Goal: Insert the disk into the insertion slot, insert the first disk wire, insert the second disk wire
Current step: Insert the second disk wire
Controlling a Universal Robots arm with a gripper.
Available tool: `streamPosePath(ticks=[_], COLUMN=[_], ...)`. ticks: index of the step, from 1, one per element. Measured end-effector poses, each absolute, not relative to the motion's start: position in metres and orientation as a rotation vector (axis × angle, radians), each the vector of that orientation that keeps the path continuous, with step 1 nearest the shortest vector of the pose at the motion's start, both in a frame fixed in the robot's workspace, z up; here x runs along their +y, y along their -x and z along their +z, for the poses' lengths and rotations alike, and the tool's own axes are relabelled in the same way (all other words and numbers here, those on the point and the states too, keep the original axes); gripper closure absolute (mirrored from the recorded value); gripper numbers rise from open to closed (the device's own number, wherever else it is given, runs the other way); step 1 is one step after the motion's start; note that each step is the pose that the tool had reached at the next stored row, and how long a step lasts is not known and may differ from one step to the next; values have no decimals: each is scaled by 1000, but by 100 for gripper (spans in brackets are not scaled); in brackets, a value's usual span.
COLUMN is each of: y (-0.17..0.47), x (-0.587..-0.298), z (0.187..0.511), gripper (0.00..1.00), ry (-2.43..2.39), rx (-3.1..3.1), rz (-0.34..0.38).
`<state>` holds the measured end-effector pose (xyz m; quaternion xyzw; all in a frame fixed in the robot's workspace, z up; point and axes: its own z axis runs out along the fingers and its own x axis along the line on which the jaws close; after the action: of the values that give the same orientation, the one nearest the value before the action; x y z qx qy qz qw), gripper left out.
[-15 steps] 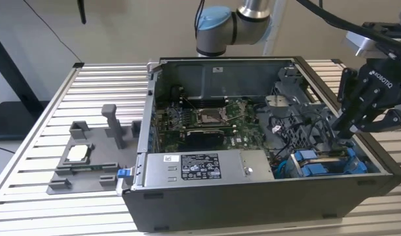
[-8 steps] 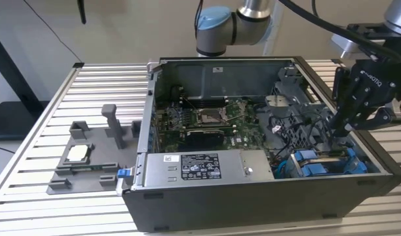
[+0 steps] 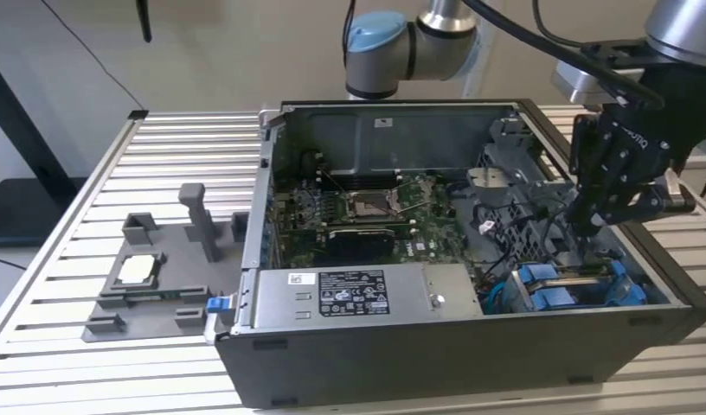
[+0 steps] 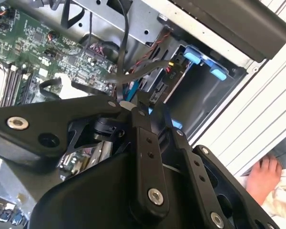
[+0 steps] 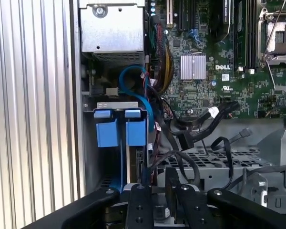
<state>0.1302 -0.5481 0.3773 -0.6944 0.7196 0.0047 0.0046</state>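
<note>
Gripper (image 3: 587, 232) lowered inside open computer case (image 3: 446, 363) on slatted desk (image 3: 157, 156), just above the insertion slot (image 3: 567, 290) with blue tabs (image 5: 107, 133), gripper slightly open

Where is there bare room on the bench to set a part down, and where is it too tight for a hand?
Bare slatted table lies between the grey fixture tray and the table's far edge, on the exterior view's left of the computer case. Crowded: around the insertion slot, where the end effector hangs among cables near the blue tabs.
</note>
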Motion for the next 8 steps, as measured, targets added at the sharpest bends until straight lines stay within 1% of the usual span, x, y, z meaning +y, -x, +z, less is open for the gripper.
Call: streamPosePath(ticks=[8], y=[-120], x=[-548], z=[386], gripper=[73], ry=[2173], rx=[2252], rz=[11])
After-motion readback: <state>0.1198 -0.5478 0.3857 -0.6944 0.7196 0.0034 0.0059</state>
